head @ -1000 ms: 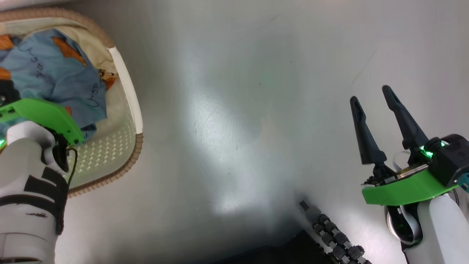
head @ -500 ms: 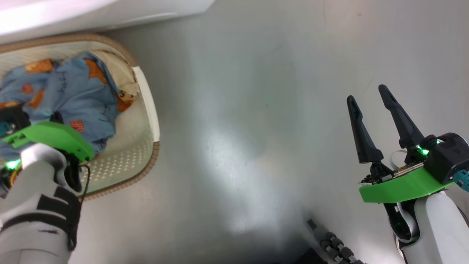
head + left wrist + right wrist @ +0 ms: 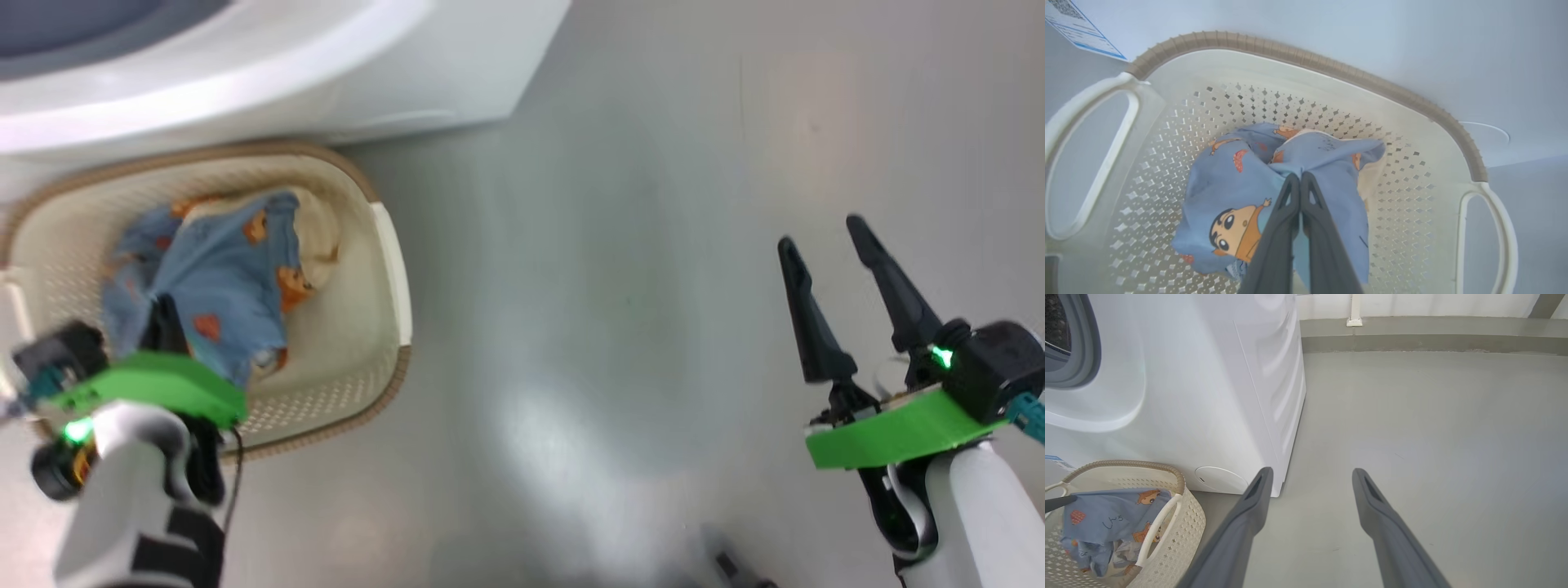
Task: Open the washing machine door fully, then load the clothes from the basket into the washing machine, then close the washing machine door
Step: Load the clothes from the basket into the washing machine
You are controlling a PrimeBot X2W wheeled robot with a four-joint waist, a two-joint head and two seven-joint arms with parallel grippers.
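Left wrist view, left tool [image 3: 1300,176] pinching clothes [image 3: 1224,183] in basket [image 3: 1306,98], right tool [image 3: 1311,472] spread wide.

Light blue clothes [image 3: 1237,192] with orange cartoon prints, cream perforated basket [image 3: 1412,134] with brown rim, white washing machine [image 3: 1208,396].

Left hand [image 3: 1300,176] tight on clothes [image 3: 1229,185]

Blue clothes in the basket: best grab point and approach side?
The raised fold in the middle of the clothes, from above: cloth bunches into a ridge there, away from the basket walls. The left tool is shut on that fold.
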